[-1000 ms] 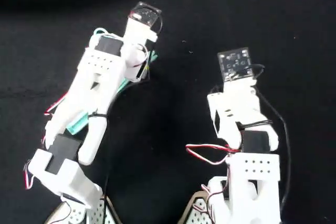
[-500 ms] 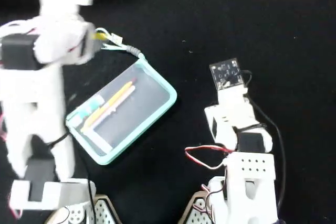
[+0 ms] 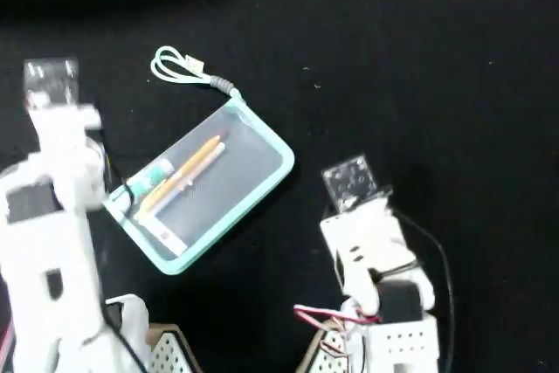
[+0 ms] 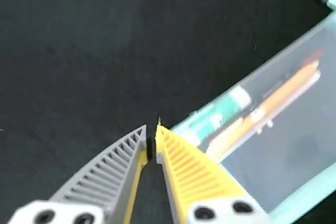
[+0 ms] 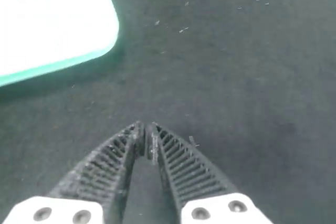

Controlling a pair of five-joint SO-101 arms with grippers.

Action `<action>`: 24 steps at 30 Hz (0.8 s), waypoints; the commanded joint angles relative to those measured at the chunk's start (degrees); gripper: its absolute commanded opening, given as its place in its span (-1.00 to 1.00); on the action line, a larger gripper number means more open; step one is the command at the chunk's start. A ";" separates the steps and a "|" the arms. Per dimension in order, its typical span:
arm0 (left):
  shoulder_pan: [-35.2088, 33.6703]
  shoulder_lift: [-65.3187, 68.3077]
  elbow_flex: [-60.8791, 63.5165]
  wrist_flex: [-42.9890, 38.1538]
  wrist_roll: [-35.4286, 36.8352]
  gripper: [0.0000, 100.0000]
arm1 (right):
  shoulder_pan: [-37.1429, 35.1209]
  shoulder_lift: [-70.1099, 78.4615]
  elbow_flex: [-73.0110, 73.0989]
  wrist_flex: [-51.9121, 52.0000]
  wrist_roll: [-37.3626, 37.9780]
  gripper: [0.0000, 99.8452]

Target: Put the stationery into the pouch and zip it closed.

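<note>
My left pincer and right pincer are clenched, empty. I would leave the pouch and its cord alone and draw both arms back to rest.

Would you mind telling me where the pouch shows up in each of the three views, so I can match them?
High view: the pouch lies left of centre on the black table.
Left wrist view: the pouch sits just past the left gripper, with a pencil inside.
Right wrist view: one rounded corner of the pouch lies beyond the right gripper, apart from it.
Shared landmark: the pouch's teal trim.
</note>
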 commanded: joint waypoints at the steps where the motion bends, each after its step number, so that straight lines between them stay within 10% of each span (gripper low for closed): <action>1: -0.22 -13.71 15.08 -3.87 -4.66 -0.90 | -0.79 -4.53 1.36 3.87 0.70 -0.97; 16: -0.22 -52.57 50.33 0.62 -3.34 -0.90 | 3.34 -1.36 5.23 8.88 0.62 -0.97; 24: -0.75 -52.40 51.30 4.48 2.73 -0.90 | 8.62 -1.80 5.23 9.23 -2.20 -0.97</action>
